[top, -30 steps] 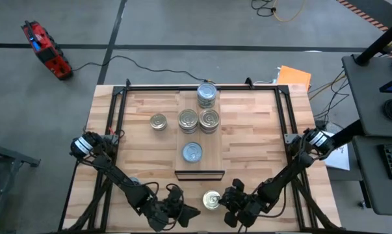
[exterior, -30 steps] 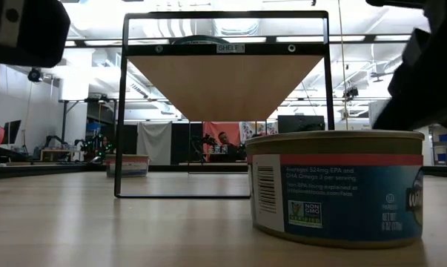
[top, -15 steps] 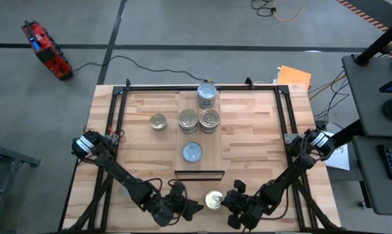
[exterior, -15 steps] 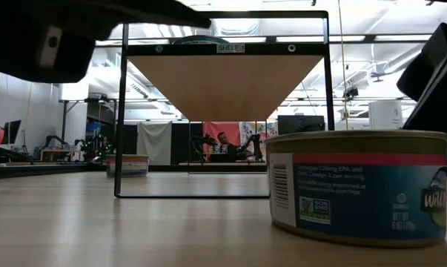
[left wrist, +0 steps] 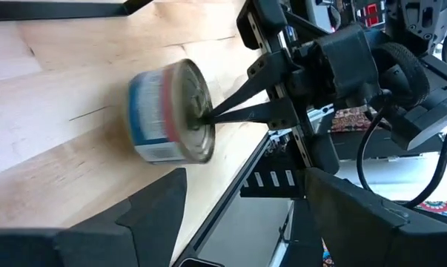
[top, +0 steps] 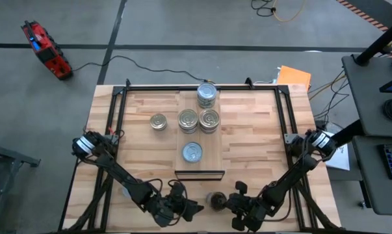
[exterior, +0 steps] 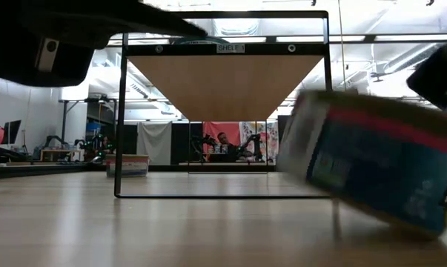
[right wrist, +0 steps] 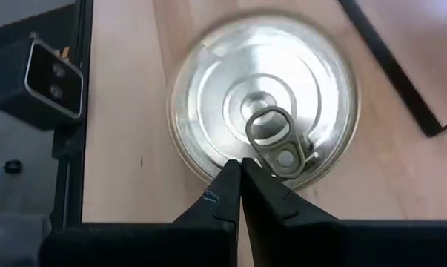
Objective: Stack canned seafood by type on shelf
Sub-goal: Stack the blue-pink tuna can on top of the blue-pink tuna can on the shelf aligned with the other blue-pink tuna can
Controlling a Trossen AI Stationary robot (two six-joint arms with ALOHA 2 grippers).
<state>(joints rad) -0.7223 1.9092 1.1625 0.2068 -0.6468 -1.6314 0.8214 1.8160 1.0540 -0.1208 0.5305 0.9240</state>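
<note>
At the bench's (top: 261, 140) near edge, my right jaws (right wrist: 240, 172) were closed tip-to-tip against the ringed top of a tin (right wrist: 264, 96), which sat tilted off the wood just in front of the shelf (top: 212, 146). My left jaws (top: 194, 210) waited open beside it, while other tins (top: 192, 152) stood on and near the shelf.

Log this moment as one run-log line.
right end effector: shut, tips against tin's lid rim | tin: tilted off table near front edge | left end effector: open beside it | shelf: tins on top
</note>
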